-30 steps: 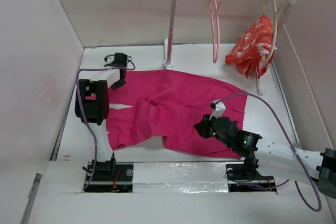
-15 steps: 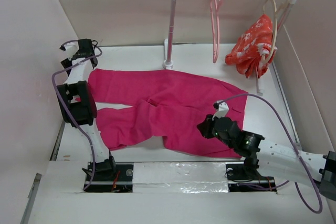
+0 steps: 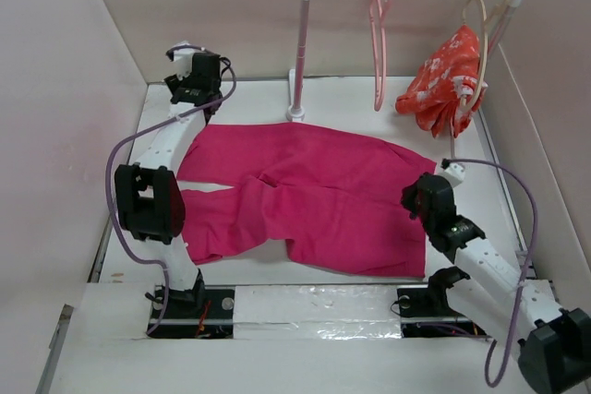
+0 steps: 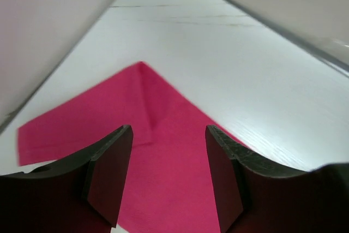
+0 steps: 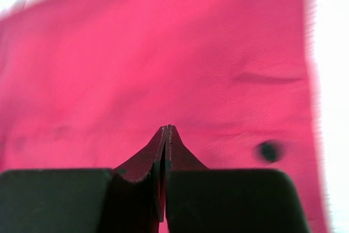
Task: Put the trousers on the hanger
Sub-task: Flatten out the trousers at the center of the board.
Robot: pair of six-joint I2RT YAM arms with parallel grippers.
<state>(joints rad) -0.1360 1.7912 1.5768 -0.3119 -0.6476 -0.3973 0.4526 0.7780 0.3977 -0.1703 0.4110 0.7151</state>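
Both hands have shifted: left hand now open over a far corner of the trousers, right hand closed at their right edge, leaving them spread on the bench, unhung.

The left arm and right arm share white links, black joints and black bases. A thin purple cable trails along each. The fingers are black, blunt and wedge-shaped.

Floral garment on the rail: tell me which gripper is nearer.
Right. The right gripper sits at the right edge of the trousers, just in front of the floral garment; the left gripper hangs near their far-left corner.
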